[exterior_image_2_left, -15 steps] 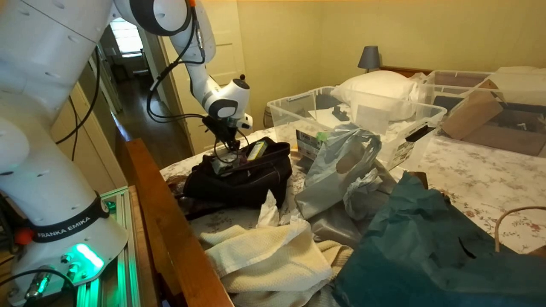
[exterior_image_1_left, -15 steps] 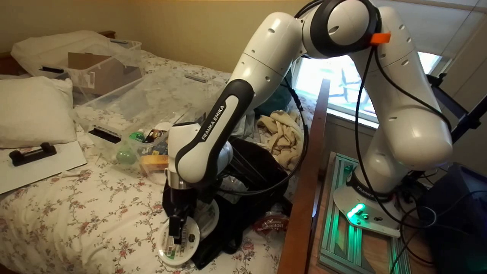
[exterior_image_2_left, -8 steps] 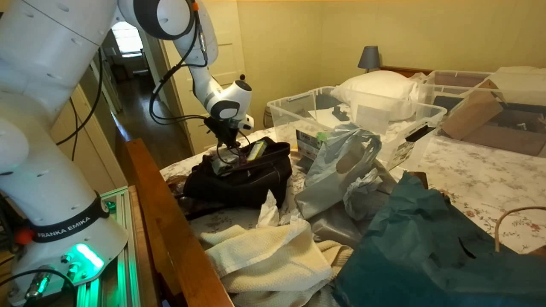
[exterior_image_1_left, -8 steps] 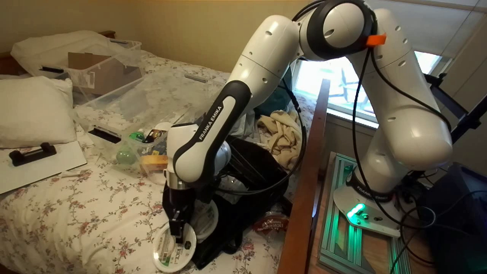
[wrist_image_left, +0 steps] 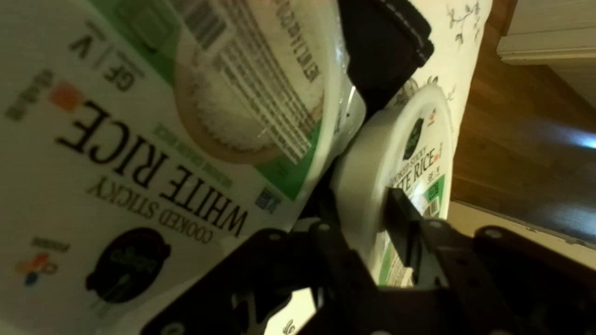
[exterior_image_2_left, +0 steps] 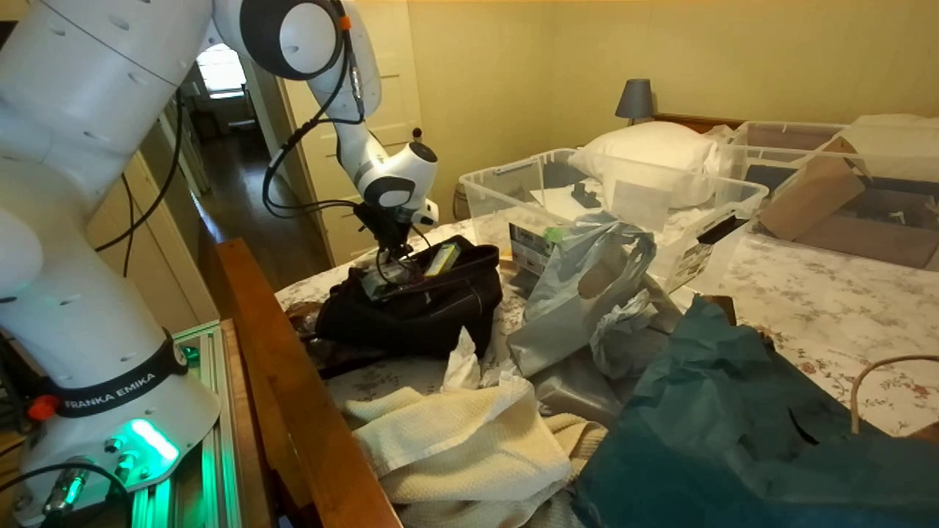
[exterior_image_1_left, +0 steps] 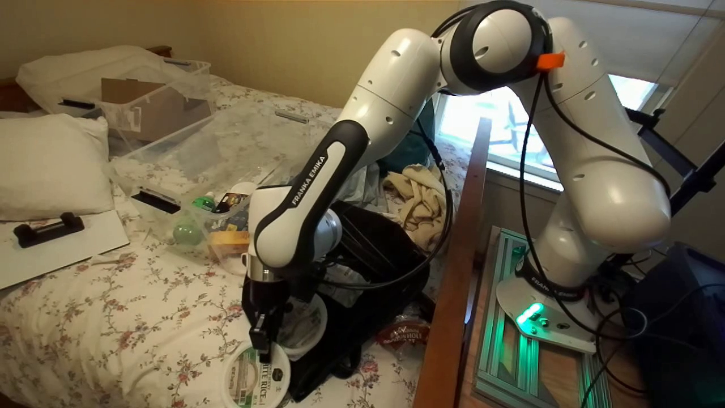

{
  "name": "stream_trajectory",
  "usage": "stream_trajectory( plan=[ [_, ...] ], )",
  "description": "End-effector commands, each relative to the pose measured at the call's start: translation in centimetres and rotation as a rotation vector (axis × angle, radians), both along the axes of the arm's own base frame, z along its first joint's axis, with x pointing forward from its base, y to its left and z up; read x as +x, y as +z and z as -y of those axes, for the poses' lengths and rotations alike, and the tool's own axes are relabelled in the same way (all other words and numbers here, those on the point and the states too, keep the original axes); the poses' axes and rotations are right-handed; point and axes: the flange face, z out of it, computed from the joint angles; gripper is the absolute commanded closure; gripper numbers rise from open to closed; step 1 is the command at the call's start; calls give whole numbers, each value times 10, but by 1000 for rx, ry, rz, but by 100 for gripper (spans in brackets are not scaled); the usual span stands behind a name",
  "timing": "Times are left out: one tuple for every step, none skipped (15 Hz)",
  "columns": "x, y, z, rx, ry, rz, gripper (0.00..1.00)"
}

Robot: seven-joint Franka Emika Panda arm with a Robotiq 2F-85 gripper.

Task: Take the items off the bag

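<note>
Well, the gripper point(wrist_image_left: 361, 209) has a white rice bowl point(exterior_image_1_left: 255, 378) pinched near its edge; a second bowl point(wrist_image_left: 172, 149) and the black bag point(exterior_image_2_left: 418, 323) lie close by.

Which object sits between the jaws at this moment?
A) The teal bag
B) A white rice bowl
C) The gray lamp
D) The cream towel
B: the wrist view shows the white rice bowl with the jaws on either side of its rim.

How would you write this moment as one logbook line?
hand: gripping a white rice bowl; second rice bowl: right beside it; black bag: yellow pack poking out; task: unfinished
</note>
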Motion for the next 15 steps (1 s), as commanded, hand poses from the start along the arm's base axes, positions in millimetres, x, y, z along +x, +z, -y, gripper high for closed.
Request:
stream_trajectory(
  plan=[
    [2,-3,1,73,-17,19,93],
    [1,-1,3,87,-24,30,93],
    [1,0,5,98,-32,40,92],
    [0,1,7,110,-42,53,92],
    [0,2,9,127,-53,69,92],
    [-1,2,12,135,-67,77,92],
    [-2,4,13,146,-78,90,92],
    [-3,6,15,150,-85,100,92],
    [-4,11,17,154,-92,115,92],
    [-5,16,19,159,-100,130,92],
    [-6,22,22,165,-110,151,92],
    [-8,26,24,175,-119,168,92],
    [-9,32,26,180,-130,182,92],
    [-12,36,27,186,-141,194,92],
    [-14,42,29,184,-154,205,92]
  ],
)
